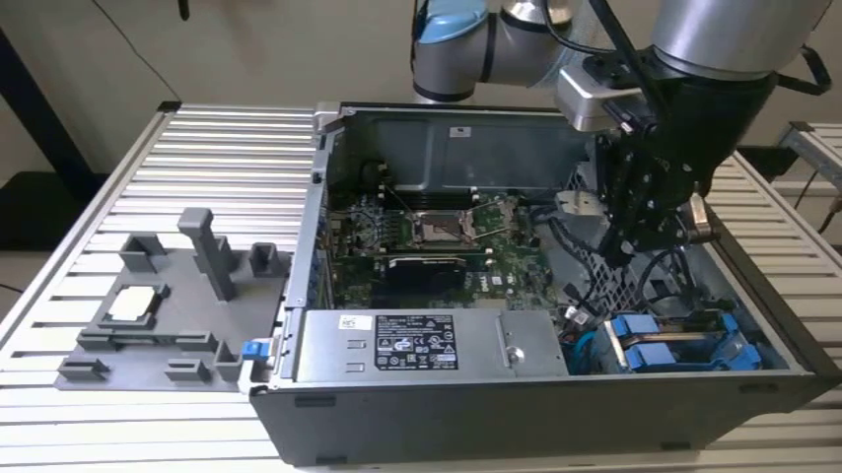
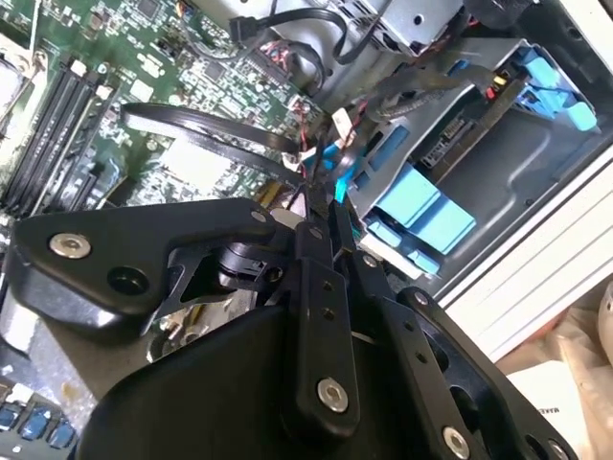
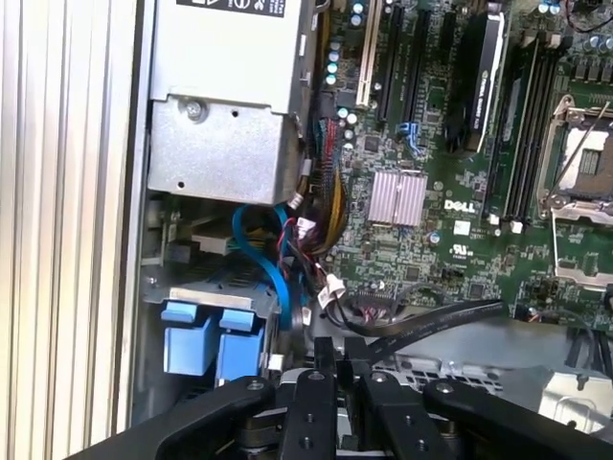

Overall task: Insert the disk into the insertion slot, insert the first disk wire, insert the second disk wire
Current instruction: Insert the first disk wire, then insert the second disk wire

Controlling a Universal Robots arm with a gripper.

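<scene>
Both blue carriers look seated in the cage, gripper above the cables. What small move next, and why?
Probably carry the gripped black cable a little away from the white connectors, toward the far end of the drive cage: both blue carriers sit in the cage, and those wire ends appear loose just ahead of it.

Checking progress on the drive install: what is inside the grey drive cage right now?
Two blue carrier tabs sit side by side in the drive cage. The carriers' bodies are hidden inside, so seating depth and wire connections cannot be judged.

The gripper (image 2: 335, 196) is matt black metal with shiny screws. The insertion slot (image 1: 684, 345) is dull grey sheet metal. Its carrier tabs (image 3: 213, 335) are smooth blue plastic.
</scene>
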